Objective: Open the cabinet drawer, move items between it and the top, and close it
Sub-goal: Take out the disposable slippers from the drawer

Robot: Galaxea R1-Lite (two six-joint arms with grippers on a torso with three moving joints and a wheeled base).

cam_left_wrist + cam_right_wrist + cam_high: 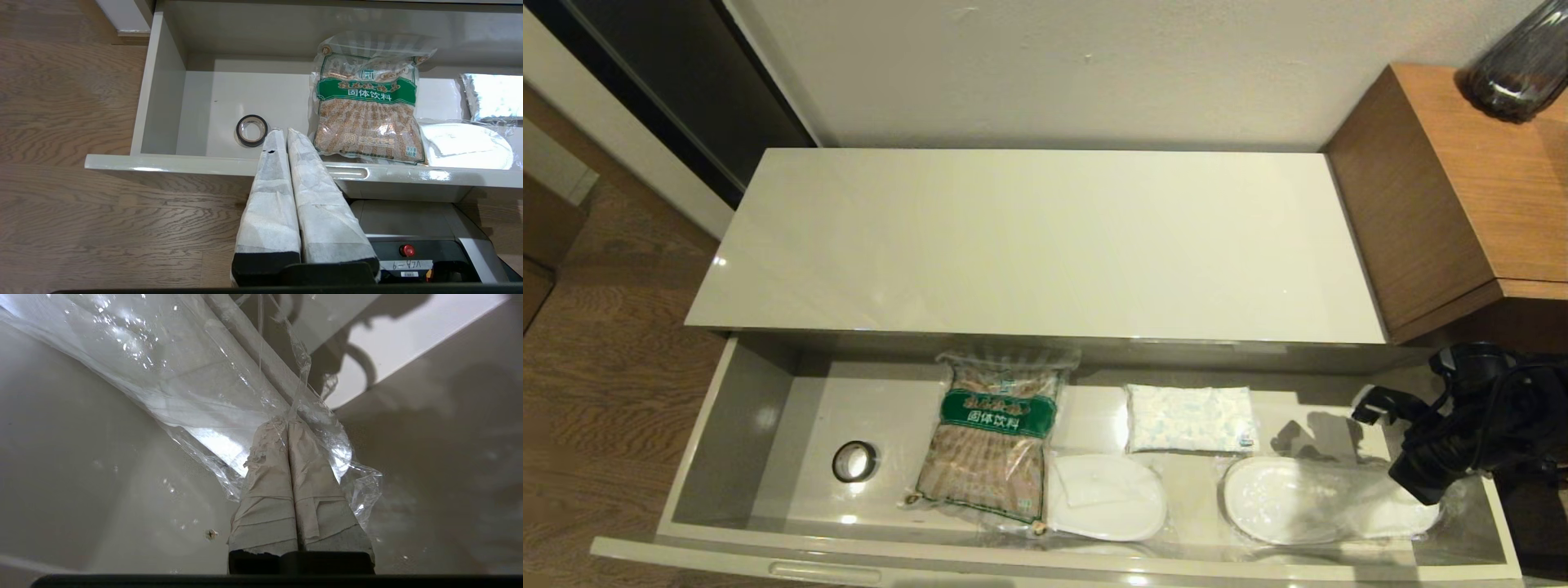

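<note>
The cabinet drawer (723,425) stands pulled out below the bare cream top (1037,245). On its floor lie the white tissue pack (1188,418) and two white slippers in clear plastic, one (1107,496) mid-drawer and one (1307,500) towards the right end. At that right end my right gripper (1425,482) reaches down into the drawer. In the right wrist view it (287,424) is shut on the slippers' clear plastic wrap (184,384). My left gripper (282,132) is shut and holds nothing, above the drawer's front edge beside a recessed handle (347,172).
A brown packet with a green band (996,441) and a small black tape roll (854,461) lie in the drawer's left half. A taller orange-brown wooden surface (1486,180) with a dark vase (1519,69) stands at the right. Wooden floor lies to the left.
</note>
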